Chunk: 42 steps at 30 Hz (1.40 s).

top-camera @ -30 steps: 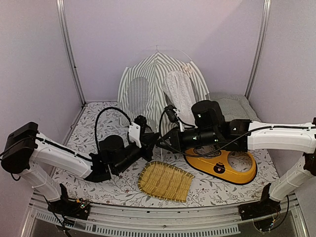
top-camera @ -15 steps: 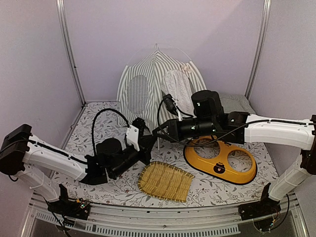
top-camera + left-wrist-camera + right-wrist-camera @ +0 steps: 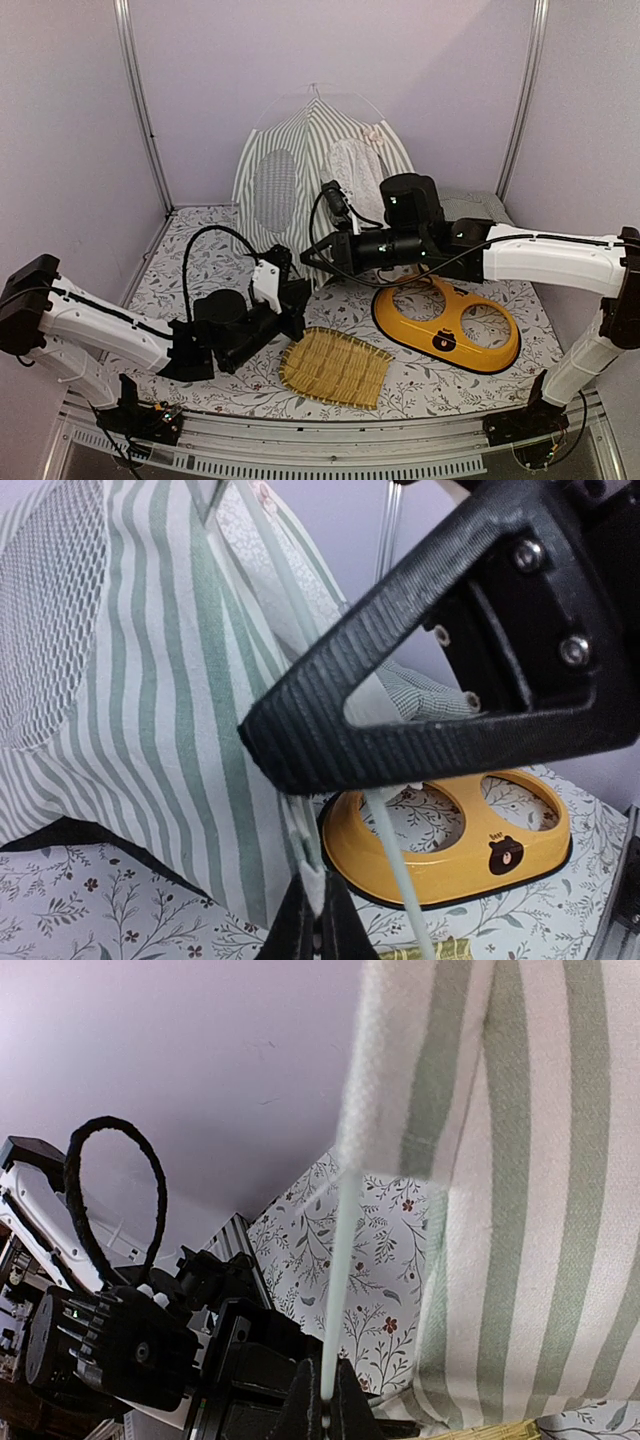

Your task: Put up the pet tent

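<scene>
The striped pet tent [image 3: 300,170] stands at the back centre, with a lace curtain [image 3: 357,170] and a round mesh window [image 3: 275,190]. A thin white pole [image 3: 340,1260] arcs over its top and runs down out of the fabric sleeve. My left gripper [image 3: 297,291] is shut on the tent's bottom corner fabric [image 3: 312,880]. My right gripper [image 3: 312,262] is shut on the end of the pole just above the left one. In the left wrist view the right gripper's black finger fills the upper right.
A yellow double-bowl pet feeder [image 3: 450,325] lies front right. A woven bamboo mat [image 3: 335,366] lies front centre. A gingham cushion [image 3: 470,210] lies behind the right arm. The floor is a floral cloth [image 3: 180,270]; metal frame posts stand at the back corners.
The right gripper has moved up and back, and the left gripper has barely shifted. The tent stands taller and fuller, with the pole arching higher over it.
</scene>
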Tool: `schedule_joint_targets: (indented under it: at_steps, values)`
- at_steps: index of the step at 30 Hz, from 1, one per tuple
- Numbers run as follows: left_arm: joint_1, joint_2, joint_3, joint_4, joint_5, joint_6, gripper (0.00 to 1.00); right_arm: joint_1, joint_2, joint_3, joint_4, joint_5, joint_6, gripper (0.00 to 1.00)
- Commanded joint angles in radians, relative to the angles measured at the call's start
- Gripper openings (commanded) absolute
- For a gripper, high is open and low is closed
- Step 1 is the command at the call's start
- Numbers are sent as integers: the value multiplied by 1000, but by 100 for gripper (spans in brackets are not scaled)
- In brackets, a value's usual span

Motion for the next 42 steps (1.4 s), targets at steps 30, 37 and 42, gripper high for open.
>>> schedule_joint_targets:
  at_steps: [30,37,42]
  values:
    - [-135,70,-27,-222,-11,-11,0,-122,18,178,352,161,-43,0]
    - [-135,69,-29,-223,-14,-14,0,-134,16,176,353,161,-44,0]
    - [-135,68,-26,-225,-13,-13,0,-139,21,181,358,157,-43,0]
